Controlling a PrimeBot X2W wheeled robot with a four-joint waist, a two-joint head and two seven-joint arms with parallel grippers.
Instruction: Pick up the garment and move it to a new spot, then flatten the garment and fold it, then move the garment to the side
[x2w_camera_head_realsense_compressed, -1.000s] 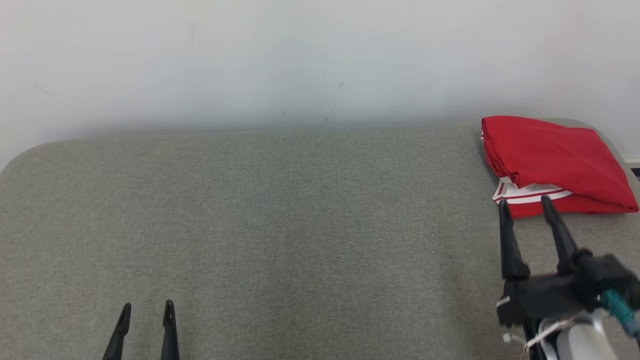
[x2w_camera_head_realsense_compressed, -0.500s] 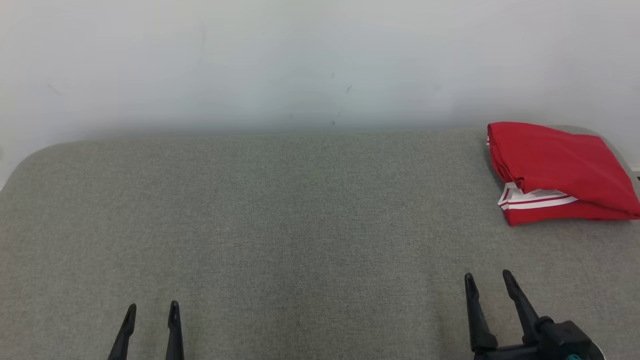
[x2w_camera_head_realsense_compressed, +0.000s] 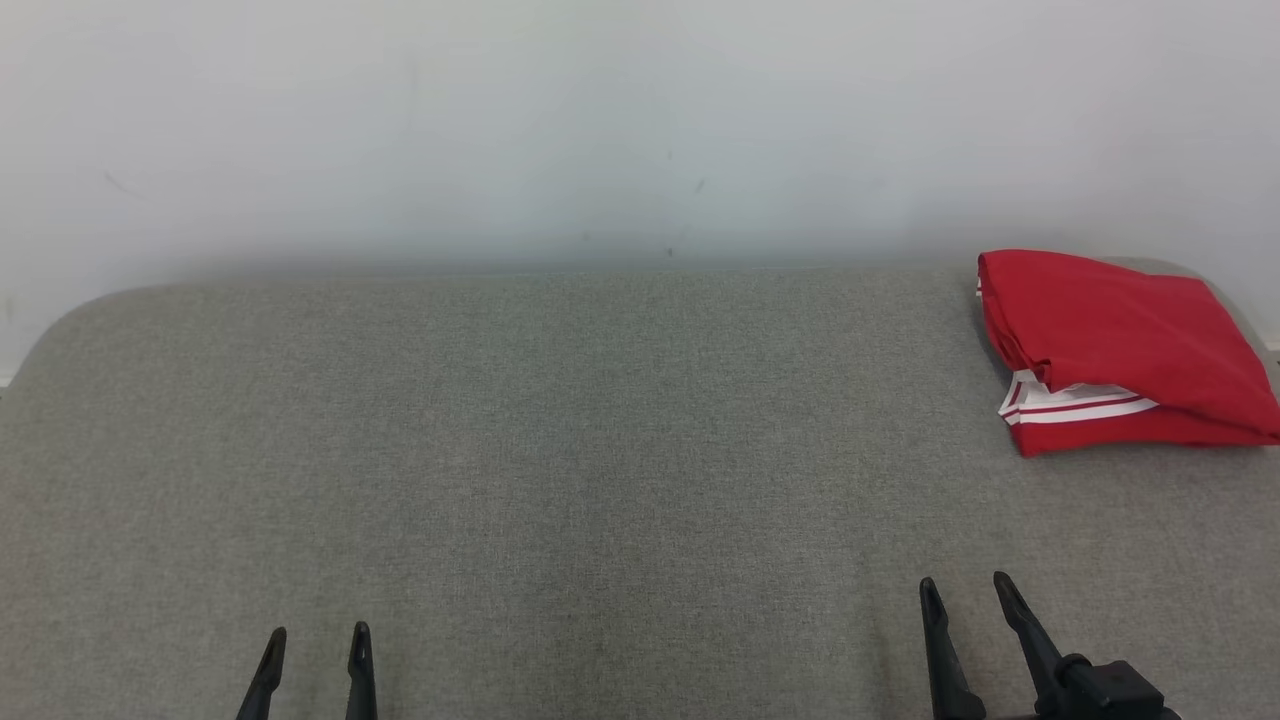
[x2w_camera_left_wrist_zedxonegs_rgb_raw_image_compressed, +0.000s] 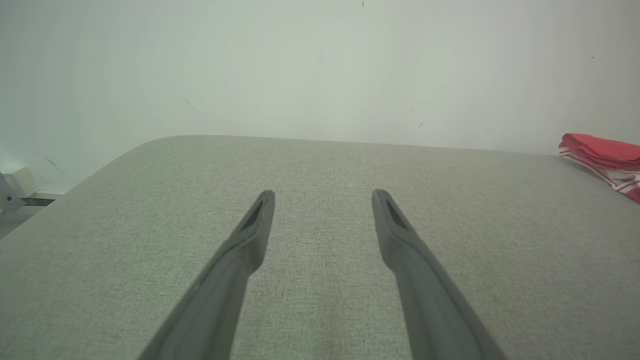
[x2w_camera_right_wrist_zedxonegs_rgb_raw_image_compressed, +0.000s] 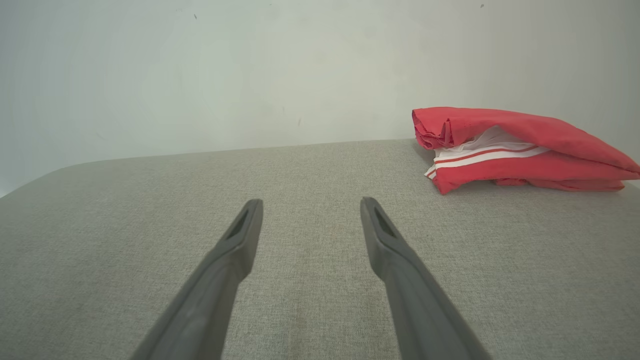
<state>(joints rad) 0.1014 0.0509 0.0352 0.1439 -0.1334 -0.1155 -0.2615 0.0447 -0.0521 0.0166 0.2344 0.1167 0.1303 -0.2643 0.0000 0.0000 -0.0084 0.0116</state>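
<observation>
The left gripper (x2w_camera_head_realsense_compressed: 317, 645) has its 2 fingers spread with nothing between them, low over the grey padded surface (x2w_camera_head_realsense_compressed: 600, 450). The right gripper (x2w_camera_head_realsense_compressed: 965, 598) is likewise spread and empty. The red garment (x2w_camera_head_realsense_compressed: 1120, 340), folded into a thick packet with white-striped trim showing at its near edge, lies at the surface's far right corner, well apart from both grippers. It looks light, soft and limp, likely to sag and unfold if lifted by 1 layer. Pinching through the whole stack at the near folded edge seems safest.
</observation>
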